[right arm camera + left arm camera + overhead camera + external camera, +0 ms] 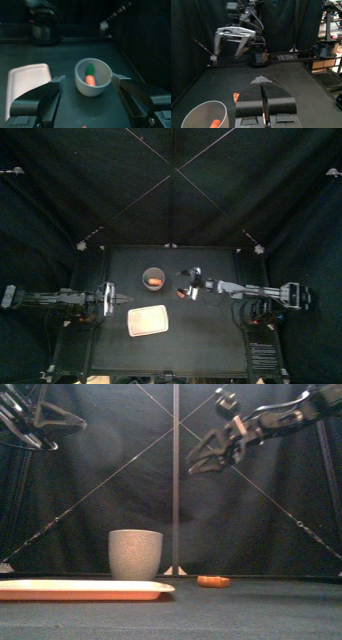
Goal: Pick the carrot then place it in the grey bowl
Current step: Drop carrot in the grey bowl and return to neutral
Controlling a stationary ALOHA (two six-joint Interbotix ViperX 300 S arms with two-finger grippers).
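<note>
Right wrist view catches the carrot (90, 79) lying inside the grey cup (94, 93), which stands near the pink tray (27, 80). The right gripper (211, 452) hangs high, right of the cup, jaws spread wide and empty. The left gripper (263, 85), jaws pressed together on nothing, hovers over the table's left side. A small orange toy (213, 581) lies right of the cup.
</note>
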